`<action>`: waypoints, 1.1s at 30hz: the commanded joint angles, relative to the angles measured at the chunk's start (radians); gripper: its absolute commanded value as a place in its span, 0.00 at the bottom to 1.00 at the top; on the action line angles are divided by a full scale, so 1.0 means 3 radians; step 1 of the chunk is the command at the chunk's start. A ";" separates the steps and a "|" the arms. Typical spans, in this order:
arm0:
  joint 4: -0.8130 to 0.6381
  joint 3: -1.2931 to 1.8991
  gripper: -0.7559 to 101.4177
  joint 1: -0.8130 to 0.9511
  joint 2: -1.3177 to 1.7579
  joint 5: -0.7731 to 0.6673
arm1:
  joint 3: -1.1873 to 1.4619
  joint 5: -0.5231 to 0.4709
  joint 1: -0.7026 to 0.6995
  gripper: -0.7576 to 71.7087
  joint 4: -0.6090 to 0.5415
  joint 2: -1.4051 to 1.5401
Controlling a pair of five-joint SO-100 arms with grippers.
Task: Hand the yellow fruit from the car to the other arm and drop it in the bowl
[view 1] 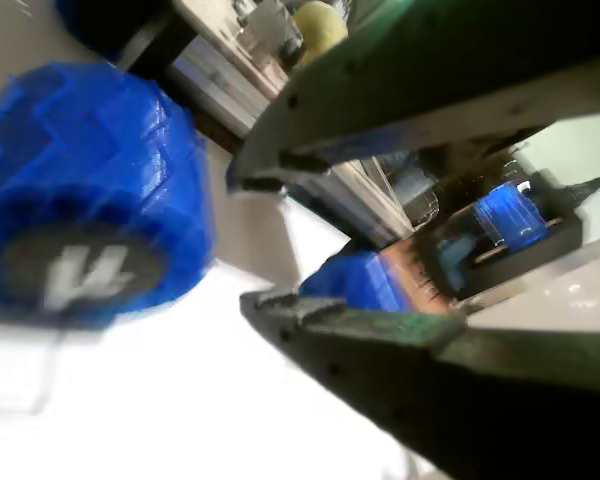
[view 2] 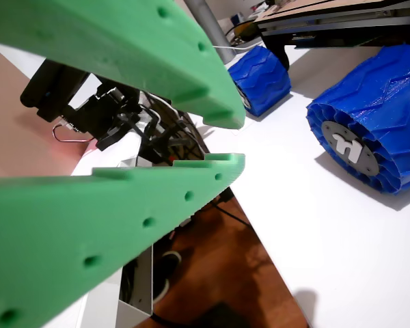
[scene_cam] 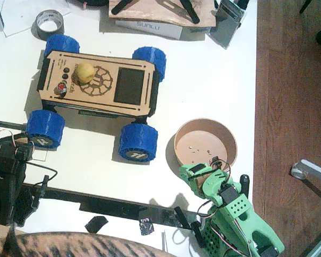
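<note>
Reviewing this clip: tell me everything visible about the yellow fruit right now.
The yellow fruit is a small, round, dull-yellow ball with a matte, slightly mottled skin, smaller than any of the car's blue wheels. It sits on the car's light-wood top deck, at the left edge of the engraved round pattern, near the small buttons and left of the black panel. Only the deck touches it; neither gripper is near. In a wrist view it shows blurred at the top, above the dark jaws.

You see: dull-yellow fruit (scene_cam: 85,72) on light-wood car (scene_cam: 99,83), engraved round pattern, black panel, blue ridged wheels. Tan bowl (scene_cam: 206,142), pale crumbs. White surface (scene_cam: 203,80). Green perforated right arm (scene_cam: 232,214); black left arm (scene_cam: 8,176). Grey tape roll (scene_cam: 48,22).
</note>
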 commanded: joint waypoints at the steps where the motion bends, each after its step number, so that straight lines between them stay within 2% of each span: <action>1: 0.0087 -0.0757 0.11 0.0015 -0.0072 -0.0041 | -0.0015 0.0031 0.0031 0.01 -0.0061 0.0020; 5: -0.0031 -0.1739 0.10 0.0031 -0.1120 -0.0036 | -0.0015 0.0020 0.0031 0.01 -0.0061 0.0020; 11: -0.0031 -0.2869 0.18 0.0005 -0.1989 -0.0031 | -0.0015 0.0010 0.0000 0.01 -0.0061 0.0020; 16: 0.0015 -0.3549 0.17 0.0020 -0.3073 -0.0010 | -0.0015 0.0010 -0.0010 0.01 -0.0061 0.0020; 27: -0.0358 -0.3722 0.19 0.0031 -0.4034 0.0005 | -0.0072 -0.0010 -0.0010 0.01 -0.0061 0.0020; 33: -0.1007 -0.3733 0.27 0.0041 -0.4581 -0.0005 | -0.0184 -0.0015 -0.0010 0.01 0.0015 0.0020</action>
